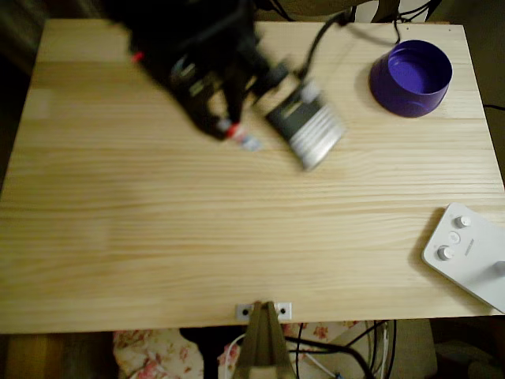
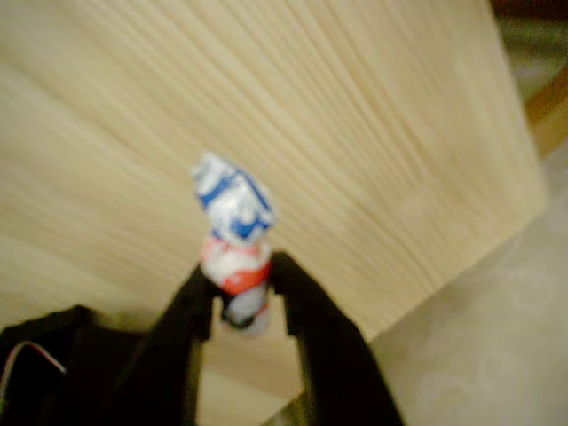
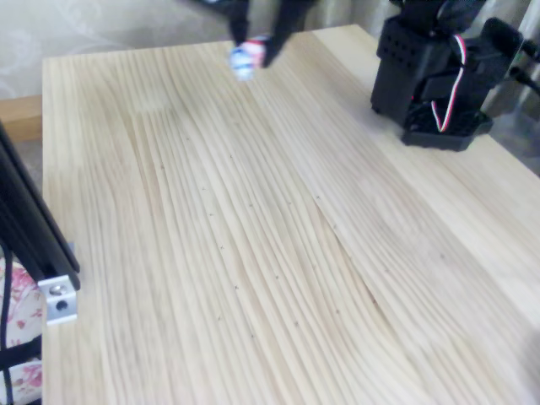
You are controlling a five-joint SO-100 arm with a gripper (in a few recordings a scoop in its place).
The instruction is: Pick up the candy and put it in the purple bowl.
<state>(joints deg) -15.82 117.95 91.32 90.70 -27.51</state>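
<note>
Pale pine table [image 1: 237, 237], warm dim light, floral cloth [image 1: 150, 351] below its front edge

overhead straight down, wrist close behind pincer [image 2: 240, 288], fixed low along table [image 3: 253, 253]

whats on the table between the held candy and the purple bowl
In the overhead view a grey ribbed block of the arm lies between the candy and the bowl; the rest of that gap is bare wood.
</note>
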